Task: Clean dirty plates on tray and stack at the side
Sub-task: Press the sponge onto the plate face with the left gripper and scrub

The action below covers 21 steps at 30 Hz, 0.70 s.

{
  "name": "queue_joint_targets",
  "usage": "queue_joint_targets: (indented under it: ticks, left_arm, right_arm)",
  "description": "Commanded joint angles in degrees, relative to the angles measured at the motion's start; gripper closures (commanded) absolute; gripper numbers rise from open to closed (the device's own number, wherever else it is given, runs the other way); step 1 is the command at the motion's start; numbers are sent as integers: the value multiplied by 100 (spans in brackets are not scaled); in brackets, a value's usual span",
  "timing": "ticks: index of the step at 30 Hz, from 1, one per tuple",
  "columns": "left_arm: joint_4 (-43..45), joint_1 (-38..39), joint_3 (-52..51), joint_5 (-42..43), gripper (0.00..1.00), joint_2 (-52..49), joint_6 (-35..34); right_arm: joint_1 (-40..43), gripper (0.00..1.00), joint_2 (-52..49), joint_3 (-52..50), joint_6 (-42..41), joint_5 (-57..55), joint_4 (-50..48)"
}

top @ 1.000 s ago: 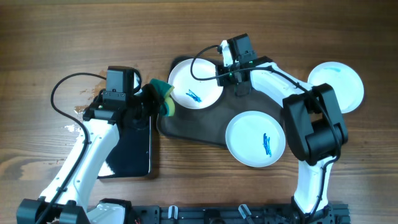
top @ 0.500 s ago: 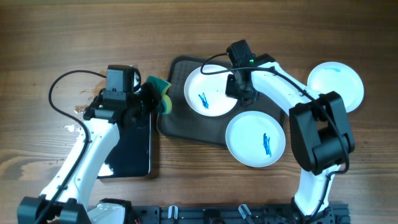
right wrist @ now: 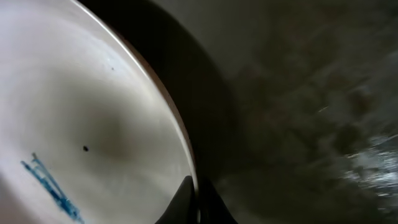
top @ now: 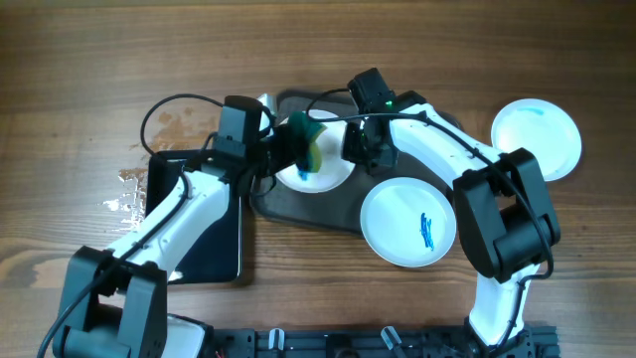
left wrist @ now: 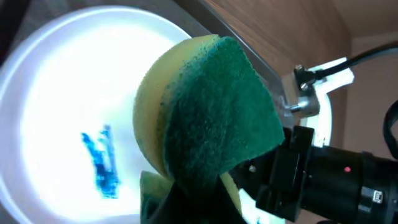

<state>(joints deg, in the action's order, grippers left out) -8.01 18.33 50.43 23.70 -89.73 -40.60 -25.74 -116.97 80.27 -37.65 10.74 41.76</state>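
Observation:
A white plate (top: 328, 171) with a blue scribble lies at the upper left of the dark tray (top: 328, 211). My right gripper (top: 360, 149) is shut on its right rim; the right wrist view shows the fingertips (right wrist: 198, 202) pinching the edge of the plate (right wrist: 81, 124) above the tray (right wrist: 298, 93). My left gripper (top: 286, 151) is shut on a yellow and green sponge (top: 306, 147), held just over that plate. In the left wrist view the sponge (left wrist: 211, 112) hangs beside the blue smear (left wrist: 101, 163). A second smeared plate (top: 407, 221) sits on the tray's lower right. The third plate (top: 537, 139) lies on the table at the right.
A glossy black tray (top: 204, 234) lies under my left arm, left of the dark tray. White specks (top: 124, 199) and stains mark the wood on the left. Cables loop above both wrists.
My left arm has swung right and carried the sponge over the plate. My right gripper has drawn the gripped plate down and slightly left on the tray.

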Motion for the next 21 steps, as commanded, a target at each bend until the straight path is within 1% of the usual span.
queue_joint_targets:
  ticks: [1,2,3,6,10,11,13,15,16,17,18,20,21]
  left_arm:
    - [28,11,90,96,74,-31,-271]
    - [9,15,90,96,78,-33,-341]
    - [4,22,90,94,96,-55,-369]
    - [15,33,90,68,96,-221,-654]
    - [170,33,90,72,96,-688,-767]
    - [190,33,90,72,93,-734,-767]
    - [208,33,90,44,73,-758,-767]
    - [203,31,90,-39,57,-758,-807]
    - [138,33,90,-184,56,-758,-960]
    - [31,33,90,-328,50,-758,-1163]
    - [-52,31,90,-411,49,-758,-1327]
    - [-101,33,90,-452,49,-758,-1587]
    - [-72,31,90,-448,44,-758,-1858]
  right_arm:
    - [-46,96,59,-46,-610,562,-79]
    - [-46,96,59,-46,-614,564,-103]
    - [-46,96,61,-46,-640,562,-136]
    - [-46,95,59,-46,-623,564,-166]
    - [-46,96,59,-48,-584,564,-164]
    - [-46,96,59,-48,-575,564,-164]
    - [-46,96,59,-48,-479,588,-164]
    - [-46,96,59,-50,-444,586,-149]
    - [-46,96,59,-50,-448,584,-151]
    - [-46,95,59,-50,-448,584,-157]
    - [-46,96,59,-50,-448,584,-164]
    - [-46,96,59,-50,-426,581,-164]
    - [-46,96,59,-50,-380,584,-162]
